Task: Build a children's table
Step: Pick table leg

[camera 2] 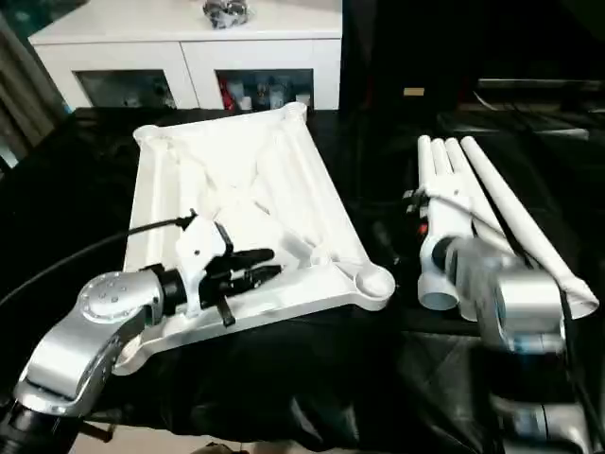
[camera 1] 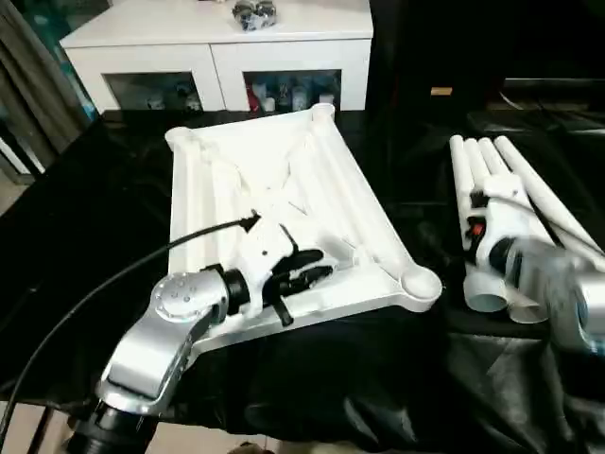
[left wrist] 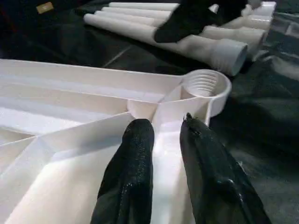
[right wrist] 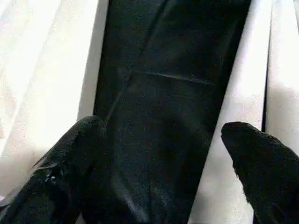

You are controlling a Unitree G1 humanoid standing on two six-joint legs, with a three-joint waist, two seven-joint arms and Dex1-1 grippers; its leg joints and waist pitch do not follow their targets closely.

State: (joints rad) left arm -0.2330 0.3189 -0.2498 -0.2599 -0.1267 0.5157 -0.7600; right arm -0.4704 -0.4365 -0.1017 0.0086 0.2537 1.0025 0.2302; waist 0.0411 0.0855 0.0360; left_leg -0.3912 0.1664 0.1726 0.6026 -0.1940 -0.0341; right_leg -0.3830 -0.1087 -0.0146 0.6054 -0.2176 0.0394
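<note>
the tabletop (camera 1: pixel 284 203) is laid underside up at the centre of the frame, on a cloth-covered surface (camera 1: pixel 397 378). four legs (camera 1: pixel 492 208) are laid side by side at the right, well apart from it. a cabinet (camera 1: pixel 222 47) is set behind, along the upper edge. the left gripper (camera 1: pixel 307 270) is placed over the tabletop's near part, the right gripper (right wrist: pixel 159 154) above the legs.

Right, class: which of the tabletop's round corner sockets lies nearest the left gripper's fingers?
The near right corner socket, the one facing the legs. The left gripper points toward it over the tabletop; the other sockets lie farther off.
</note>
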